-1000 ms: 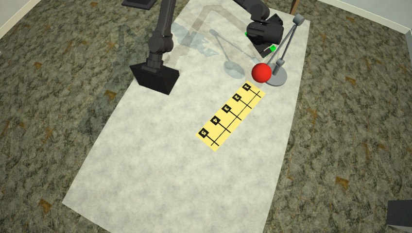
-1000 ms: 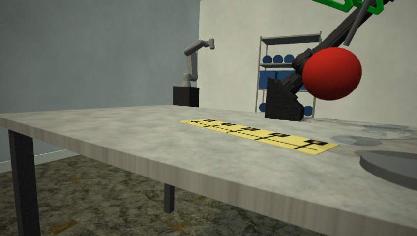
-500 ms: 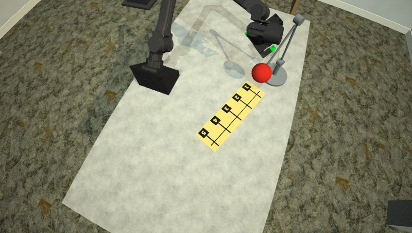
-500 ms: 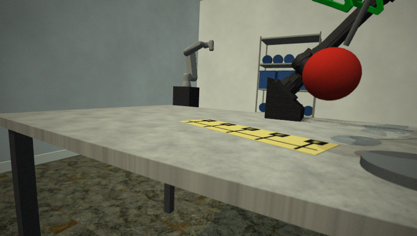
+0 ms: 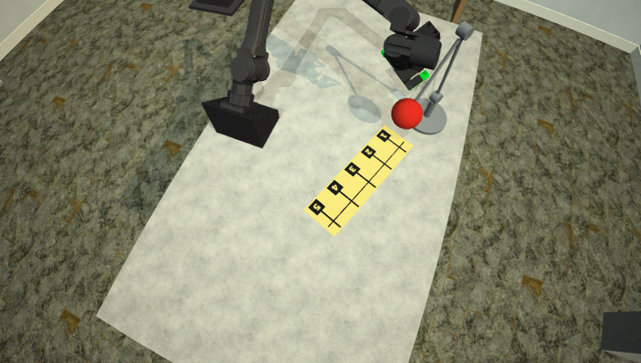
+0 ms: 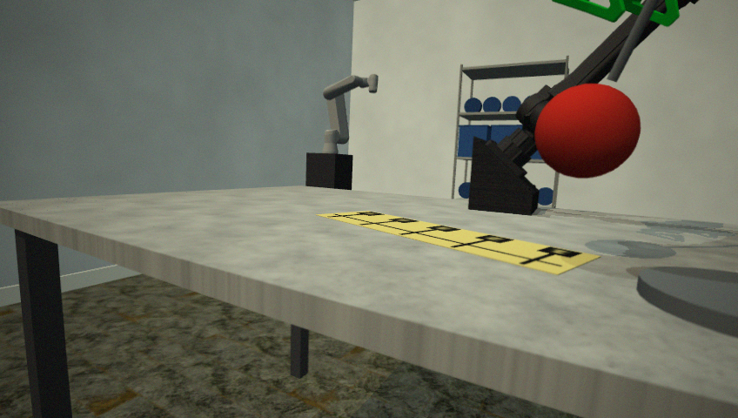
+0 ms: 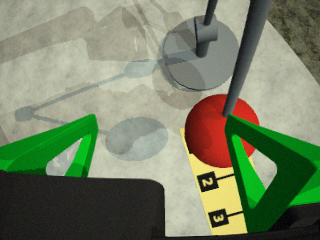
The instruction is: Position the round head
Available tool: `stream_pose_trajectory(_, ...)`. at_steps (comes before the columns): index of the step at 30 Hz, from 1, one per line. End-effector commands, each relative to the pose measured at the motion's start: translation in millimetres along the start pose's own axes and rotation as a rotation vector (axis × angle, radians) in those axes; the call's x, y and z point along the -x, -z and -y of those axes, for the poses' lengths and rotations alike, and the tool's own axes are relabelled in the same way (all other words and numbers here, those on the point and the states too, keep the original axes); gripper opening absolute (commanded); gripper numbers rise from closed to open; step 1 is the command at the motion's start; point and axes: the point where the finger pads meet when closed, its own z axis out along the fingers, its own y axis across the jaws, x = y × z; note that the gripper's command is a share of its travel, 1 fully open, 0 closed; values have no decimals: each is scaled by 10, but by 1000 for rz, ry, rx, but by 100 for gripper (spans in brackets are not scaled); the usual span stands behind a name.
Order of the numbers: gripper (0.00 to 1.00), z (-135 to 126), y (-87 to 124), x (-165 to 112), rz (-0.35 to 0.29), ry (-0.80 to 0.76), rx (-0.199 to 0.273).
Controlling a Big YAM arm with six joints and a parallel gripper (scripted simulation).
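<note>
The lamp's round red head (image 5: 407, 113) hangs in the air near its grey foot (image 5: 430, 119), about over mark 1 of the yellow strip (image 5: 360, 179). It is well above the bench in the side view (image 6: 587, 130). The grey lamp arm (image 5: 441, 69) rises to an elbow joint (image 5: 464, 31). My gripper (image 5: 416, 67) with green fingers is open, high above the bench beside the lamp's lower arm. In the wrist view the fingers stand wide and the right finger is next to the arm rod (image 7: 250, 40), above the red head (image 7: 216, 130).
The robot's black base (image 5: 240, 119) stands on the bench left of the strip. A shelf with blue items (image 6: 505, 129) and another robot arm (image 6: 338, 113) stand behind the bench.
</note>
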Motion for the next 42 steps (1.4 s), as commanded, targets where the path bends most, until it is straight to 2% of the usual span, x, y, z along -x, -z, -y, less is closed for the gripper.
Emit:
stream_pose_trajectory(1,100,24,68,23,25,23,-8)
stream_pose_trajectory(8,100,-2,25,30,35,31,-9)
stream_pose_trajectory(25,100,75,152,8,35,31,-9)
stream_pose_trajectory(42,100,75,152,8,4,7,-5)
